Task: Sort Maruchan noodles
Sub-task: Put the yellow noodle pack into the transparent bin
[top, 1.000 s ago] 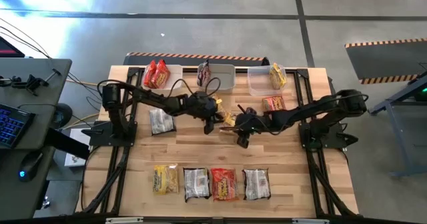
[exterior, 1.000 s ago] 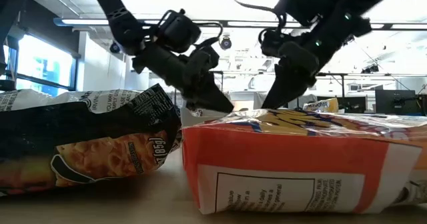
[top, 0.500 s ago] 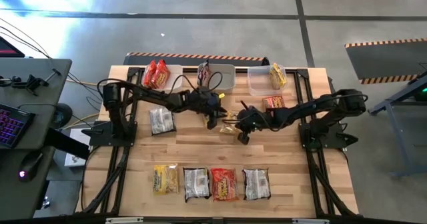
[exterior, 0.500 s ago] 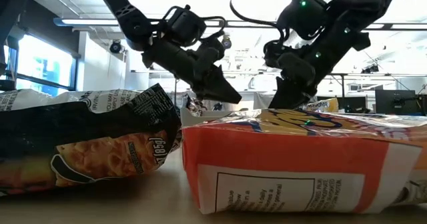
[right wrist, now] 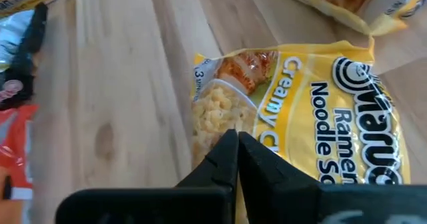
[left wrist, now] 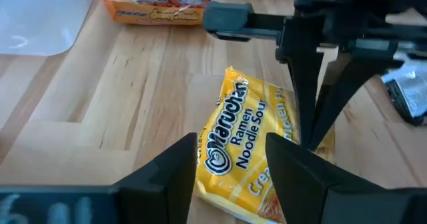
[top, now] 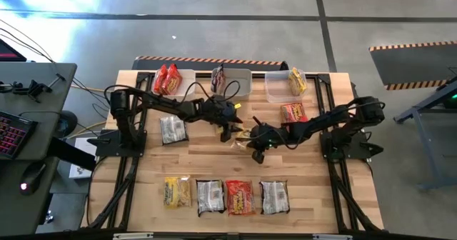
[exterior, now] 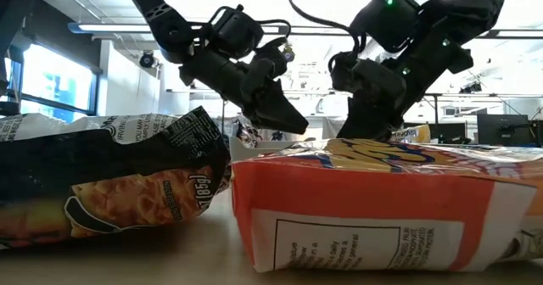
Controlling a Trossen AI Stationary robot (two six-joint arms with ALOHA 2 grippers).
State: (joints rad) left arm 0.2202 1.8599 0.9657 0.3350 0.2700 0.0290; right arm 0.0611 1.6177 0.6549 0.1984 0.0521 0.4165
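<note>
A yellow Maruchan packet (top: 241, 136) lies on the wooden table (top: 214, 161) between my two grippers. My left gripper (left wrist: 231, 139) is open above the packet (left wrist: 250, 127), one finger on each side of its near end and touching nothing. My right gripper (right wrist: 233, 135) is shut, its tips down on the packet (right wrist: 320, 84); the left wrist view shows it (left wrist: 311, 136) at the packet's long edge. Three pale bins on the far side hold red (top: 166, 79), dark (top: 220, 78) and yellow (top: 295, 81) packets. My right gripper sets its shut fingertips (right wrist: 227, 144) on the packet's printed top face (right wrist: 263, 127), next to the noodle picture and near one long edge. The fingers slant down from above, coming from the table's right. The packet lies flat on the table. Whether any wrapper is caught between the tips, I cannot tell.
A red packet (top: 293, 113) lies behind my right arm and a silver one (top: 173, 129) under my left arm. Along the near edge lies a row of packets: yellow (top: 177, 192), silver (top: 211, 196), red (top: 240, 196), silver (top: 273, 196). Bare wood lies between that row and the grippers.
My right gripper has sunk toward the table and shifted a little toward the near edge, onto the yellow packet. The packet has shifted slightly toward the near edge.
</note>
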